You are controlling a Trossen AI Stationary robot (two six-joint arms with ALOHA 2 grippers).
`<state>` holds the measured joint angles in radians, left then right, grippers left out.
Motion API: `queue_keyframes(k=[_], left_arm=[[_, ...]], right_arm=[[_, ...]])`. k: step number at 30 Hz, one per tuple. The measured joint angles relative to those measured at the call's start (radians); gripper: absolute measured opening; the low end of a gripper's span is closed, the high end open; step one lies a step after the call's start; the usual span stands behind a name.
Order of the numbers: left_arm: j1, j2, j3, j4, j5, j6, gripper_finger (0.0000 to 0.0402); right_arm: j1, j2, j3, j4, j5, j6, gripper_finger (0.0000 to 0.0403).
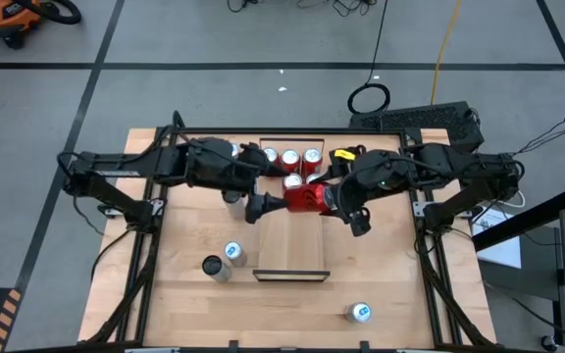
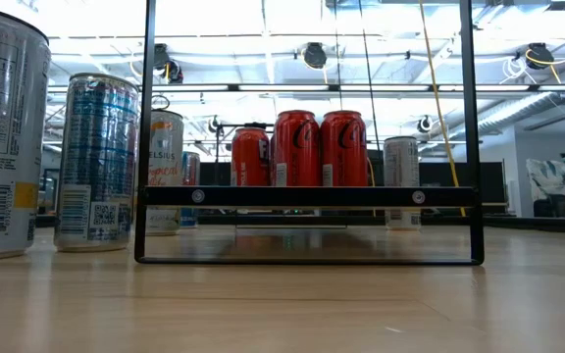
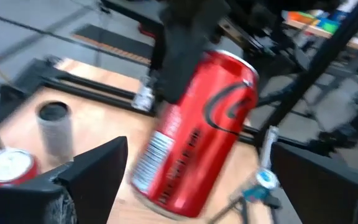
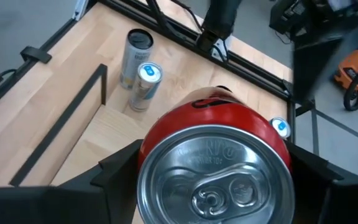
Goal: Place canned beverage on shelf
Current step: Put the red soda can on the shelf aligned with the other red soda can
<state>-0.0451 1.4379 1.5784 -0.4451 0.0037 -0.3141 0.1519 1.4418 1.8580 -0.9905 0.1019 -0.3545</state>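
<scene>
Shelf (image 1: 292,245) front half bare; right gripper (image 1: 333,203) grips red can (image 1: 303,199) above it.

red cans (image 1: 289,157) crowded the shelf's (image 1: 291,245) far end; its near half lay bare. two cans (image 1: 222,260) stood beside its left edge.

- A robotics lab or workshop.
- Grey concrete floor (image 1: 214,39) with dark tape lines surrounds the wooden bench (image 1: 194,314).
- Loose cables (image 1: 369,96) lie beyond it.
- An orange shop vacuum (image 1: 13,15) stands far left.
- Ceiling strip lights (image 2: 263,44) hang overhead.
</scene>
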Motion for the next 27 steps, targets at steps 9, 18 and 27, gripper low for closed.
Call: queue_keyframes(k=[9, 18, 27], left_arm=[[0.006, 0.027, 0.0, -0.013, 0.061, 0.014, 0.0393], [0.006, 0.055, -0.001, -0.021, -0.011, 0.093, 0.0393], [0.007, 0.109, -0.001, -0.081, 0.143, 0.086, 0.0393]], right_arm=[[-0.042, 0.006, 0.0, 0.012, -0.03, -0.025, 0.027], [-0.061, 0.021, 0.0, 0.06, -0.085, -0.028, 0.027], [-0.06, 0.027, 0.0, 0.111, -0.135, -0.024, 0.027]])
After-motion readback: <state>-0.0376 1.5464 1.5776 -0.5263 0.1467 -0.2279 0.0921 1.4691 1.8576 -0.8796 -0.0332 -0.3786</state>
